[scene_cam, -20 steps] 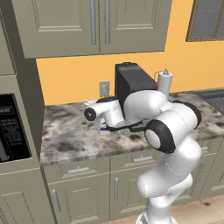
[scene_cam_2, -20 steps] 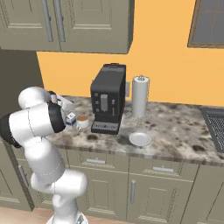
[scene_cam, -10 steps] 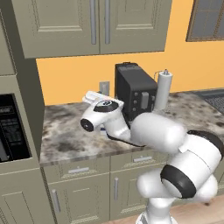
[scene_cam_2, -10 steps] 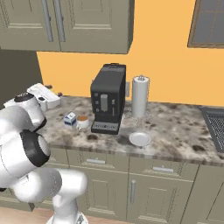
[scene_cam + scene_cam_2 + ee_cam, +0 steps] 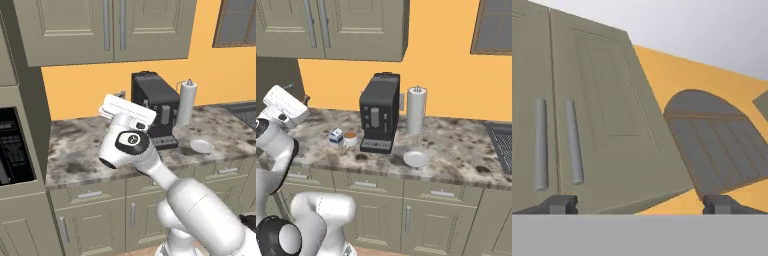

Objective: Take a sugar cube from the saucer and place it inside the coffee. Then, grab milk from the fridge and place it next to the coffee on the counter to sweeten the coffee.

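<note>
The coffee, a small white cup with brown liquid, stands on the counter just left of the black coffee machine. The milk, a small white carton with a blue mark, stands upright right beside the cup on its left. The saucer lies in front of the machine's right side, also seen as the saucer. My gripper is open, empty, and points up at the upper cupboards. Its white hand hangs above the counter, left of the cup. The sugar cube and the fridge are out of view.
A white paper-towel roll stands right of the coffee machine. Olive-grey upper cupboards hang over the counter. A dark built-in appliance sits at the left, and a dark ridged surface at the counter's right end.
The hand has risen from low over the counter near the milk and tipped upward toward the cupboards. The arm has swung round. Milk and cup stay in place.
</note>
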Controlling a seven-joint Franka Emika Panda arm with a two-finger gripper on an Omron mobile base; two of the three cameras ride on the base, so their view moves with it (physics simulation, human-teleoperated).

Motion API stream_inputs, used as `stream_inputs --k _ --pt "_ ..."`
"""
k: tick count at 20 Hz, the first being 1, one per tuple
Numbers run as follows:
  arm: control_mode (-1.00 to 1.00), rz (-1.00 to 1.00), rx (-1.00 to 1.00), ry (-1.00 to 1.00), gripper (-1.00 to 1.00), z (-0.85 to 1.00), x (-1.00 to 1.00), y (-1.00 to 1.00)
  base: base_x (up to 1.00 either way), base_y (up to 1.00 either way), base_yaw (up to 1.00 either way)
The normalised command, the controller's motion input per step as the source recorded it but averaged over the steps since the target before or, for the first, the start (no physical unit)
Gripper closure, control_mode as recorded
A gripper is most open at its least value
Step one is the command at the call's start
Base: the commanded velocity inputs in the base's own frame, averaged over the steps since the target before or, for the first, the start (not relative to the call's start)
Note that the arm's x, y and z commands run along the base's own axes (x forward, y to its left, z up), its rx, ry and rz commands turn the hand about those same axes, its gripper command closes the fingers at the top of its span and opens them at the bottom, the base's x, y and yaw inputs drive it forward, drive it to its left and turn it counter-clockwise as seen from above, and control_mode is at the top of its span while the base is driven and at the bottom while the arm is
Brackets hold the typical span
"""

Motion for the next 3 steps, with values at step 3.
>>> stream_inputs --k 3 --pt "-1.0 0.0 0.0 -0.62 -1.0 0.94 -1.0 0.0 0.0 0.0 0.0"
